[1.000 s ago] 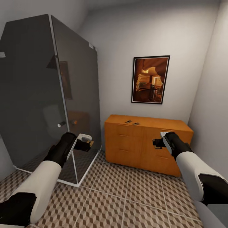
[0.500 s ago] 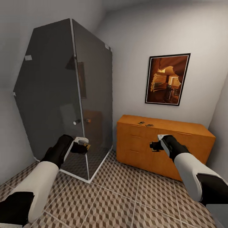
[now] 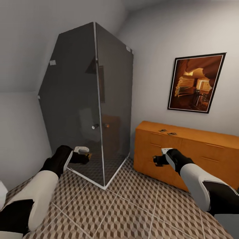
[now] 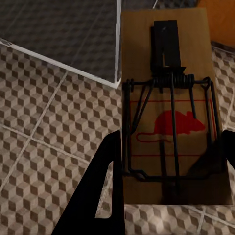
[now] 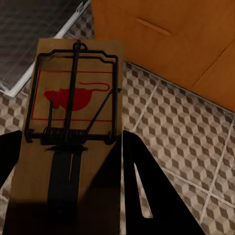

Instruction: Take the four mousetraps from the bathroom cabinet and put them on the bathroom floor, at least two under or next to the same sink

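Each tool is clamped on a mousetrap: left tool [image 4: 166, 171] holds one mousetrap [image 4: 171, 112], right tool [image 5: 63, 181] another [image 5: 73, 122]; these look light, stiff boards, best pinched by the long edges, clear of the wire. Two more mousetraps [image 3: 167, 132] sit near the cabinet's [image 3: 186, 156] front edge.

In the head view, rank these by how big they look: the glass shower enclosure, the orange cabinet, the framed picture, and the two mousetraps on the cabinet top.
1. Shower enclosure
2. Cabinet, cut off at the frame's right edge
3. Framed picture
4. Mousetraps on the cabinet top and: tiny specks, alike in size; I won't rank them against each other.
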Available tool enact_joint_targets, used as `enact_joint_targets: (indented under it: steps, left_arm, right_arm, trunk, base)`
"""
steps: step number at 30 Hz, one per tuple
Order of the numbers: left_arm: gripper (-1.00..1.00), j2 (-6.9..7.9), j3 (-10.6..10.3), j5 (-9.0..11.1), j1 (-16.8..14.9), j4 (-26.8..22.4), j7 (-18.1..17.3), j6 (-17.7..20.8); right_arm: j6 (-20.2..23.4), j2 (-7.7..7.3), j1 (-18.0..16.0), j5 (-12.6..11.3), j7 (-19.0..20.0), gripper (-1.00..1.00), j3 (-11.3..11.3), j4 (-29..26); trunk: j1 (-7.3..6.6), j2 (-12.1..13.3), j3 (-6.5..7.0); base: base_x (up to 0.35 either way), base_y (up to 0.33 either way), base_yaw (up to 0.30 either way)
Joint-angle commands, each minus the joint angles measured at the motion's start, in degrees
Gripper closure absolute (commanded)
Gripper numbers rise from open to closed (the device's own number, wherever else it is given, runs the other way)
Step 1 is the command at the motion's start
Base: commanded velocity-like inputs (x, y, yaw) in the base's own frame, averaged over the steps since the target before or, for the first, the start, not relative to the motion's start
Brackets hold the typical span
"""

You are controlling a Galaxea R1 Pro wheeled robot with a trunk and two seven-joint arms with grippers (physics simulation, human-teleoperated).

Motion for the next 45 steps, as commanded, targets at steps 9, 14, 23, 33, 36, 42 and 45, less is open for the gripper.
enact_joint_targets:
  steps: [9,14,23,33,36,42,45]
  left_arm:
    - [1.00,0.19,0.21,-0.64,-0.03,0.14,-0.54,-0.43]
    - [1.00,0.13,0.26,-0.55,0.01,0.31,-0.47,-0.48]
    - [1.00,0.12,0.37,-0.51,0.02,3.59,-0.36,-3.05]
    - [1.00,0.16,0.45,3.85,0.02,9.57,-0.41,-6.22]
    - [1.00,0.32,0.45,4.56,0.02,13.57,-0.33,-10.74]
    - [1.00,0.38,0.39,4.79,0.02,16.72,-0.51,-15.38]
    - [1.00,0.36,0.39,4.82,0.02,16.98,-0.57,-15.36]
  right_arm:
    - [-0.88,-0.21,-0.02,0.09,1.04,1.00,-0.54,1.19]
    - [-1.07,-0.17,-0.02,-0.01,0.94,1.00,-0.54,1.24]
    - [-2.20,-0.31,-0.02,-0.02,1.07,1.00,-0.60,1.21]
    - [-2.37,-0.62,-0.02,-0.09,2.78,1.00,-0.63,1.21]
    - [-2.51,-0.57,-0.02,-0.12,2.84,1.00,-0.63,1.25]
    - [-3.35,-0.32,-0.02,-0.09,2.88,1.00,-0.63,1.97]
    - [-3.64,-0.26,-0.02,0.20,2.82,1.00,-0.63,3.86]
  trunk:
    - [0.01,-0.05,-0.08]
    - [0.01,-0.05,-0.08]
    - [0.01,-0.05,-0.08]
    - [0.01,-0.05,-0.08]
    - [0.01,-0.05,-0.08]
    - [0.01,-0.05,-0.08]
    - [0.01,-0.05,-0.08]
  base:
    - [0.000,0.000,0.145]
    - [0.000,0.000,0.008]
    - [0.000,0.000,0.001]
    - [0.000,0.000,0.000]
    - [0.000,0.000,0.048]
    - [0.000,0.000,0.220]
    - [0.000,0.000,0.262]
